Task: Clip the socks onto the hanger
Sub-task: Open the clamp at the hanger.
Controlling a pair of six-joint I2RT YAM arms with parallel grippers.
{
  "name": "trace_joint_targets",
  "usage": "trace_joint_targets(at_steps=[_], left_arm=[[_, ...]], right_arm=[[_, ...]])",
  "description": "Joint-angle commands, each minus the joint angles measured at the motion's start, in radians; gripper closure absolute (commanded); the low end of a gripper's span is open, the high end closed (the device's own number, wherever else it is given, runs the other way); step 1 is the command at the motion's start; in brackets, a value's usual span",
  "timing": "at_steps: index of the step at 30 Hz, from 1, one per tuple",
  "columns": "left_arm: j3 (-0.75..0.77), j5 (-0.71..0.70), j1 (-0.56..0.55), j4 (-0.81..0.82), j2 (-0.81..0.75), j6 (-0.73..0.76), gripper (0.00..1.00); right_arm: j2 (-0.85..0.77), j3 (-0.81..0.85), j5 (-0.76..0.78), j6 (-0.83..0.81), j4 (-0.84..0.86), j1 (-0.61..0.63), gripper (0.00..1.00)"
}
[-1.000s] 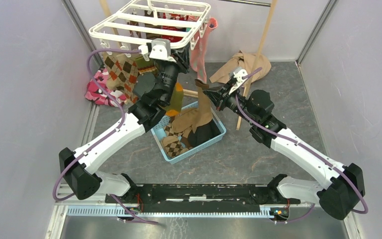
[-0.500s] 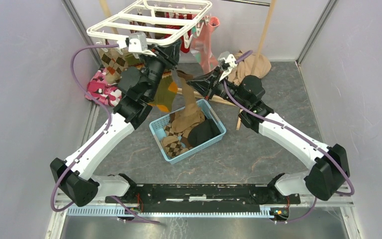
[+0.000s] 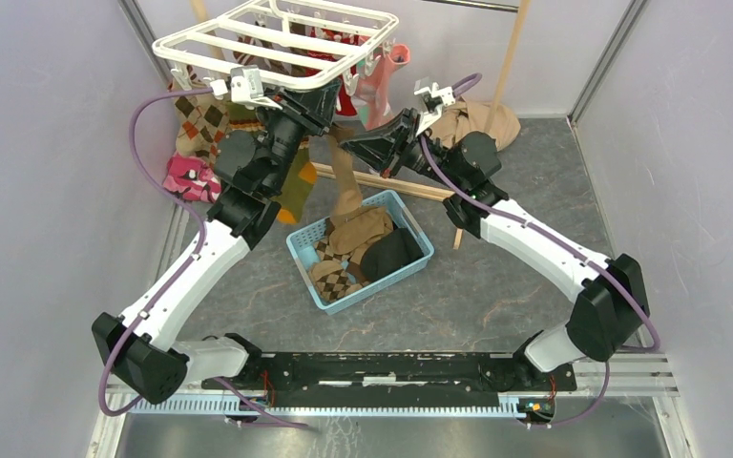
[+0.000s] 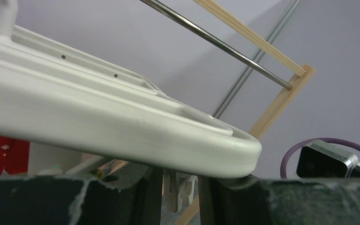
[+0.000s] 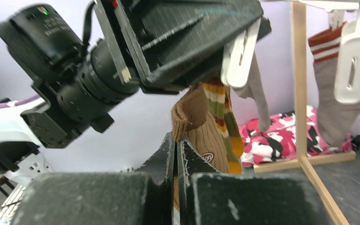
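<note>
Nearest, on the mottled grey surface (image 3: pixel 496 286), a light blue plastic basket (image 3: pixel 410 221), heaped with tan, argyle and dark knit socks (image 3: pixel 358 234). Up out of that heap, a long brown ribbed knit sock (image 3: pixel 346 186), drawn almost upright, lower end down among the heap, folded cuff just under the near edge of the frame above. Right tool (image 3: pixel 345 139) clenched on that sock just below the cuff, fingers pressed flat together with the knit between them in the right wrist view. Just beside it, to the left, the left tool (image 3: pixel 323 103), up against the near rail of the large white plastic rectangular hanger (image 3: pixel 277 40), jaws standing either side of one small white plastic clip (image 4: pixel 178 192) under the rail; impossible to tell whether squeezing the clip or merely flanking it. Brown cuff near that clip, below it, not in it. Behind, hanging from other clips: a green sock with orange heel (image 3: pixel 296 186), a brown-orange argyle sock (image 3: pixel 196 124), a pink sock (image 3: pixel 382 91), a red patterned sock (image 3: pixel 347 95) mostly hidden under the bars. Left of these, low down, a pink-and-white camouflage cloth (image 3: pixel 191 176). Farther right, a crumpled beige garment (image 3: pixel 482 119) on the surface, beside a light wooden pole stand (image 3: pixel 511 57).
</note>
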Motion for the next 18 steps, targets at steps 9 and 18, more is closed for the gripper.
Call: trace_joint_targets(at_steps=[9,18], left_arm=[[-0.027,0.038,0.04,0.078,-0.052,-0.098,0.78],[-0.046,0.079,0.06,0.108,-0.062,-0.135,0.78]], right_arm=[[0.113,0.102,-0.076,0.267,0.276,-0.008,1.0],[0.157,0.114,-0.071,0.332,0.332,-0.027,1.0]])
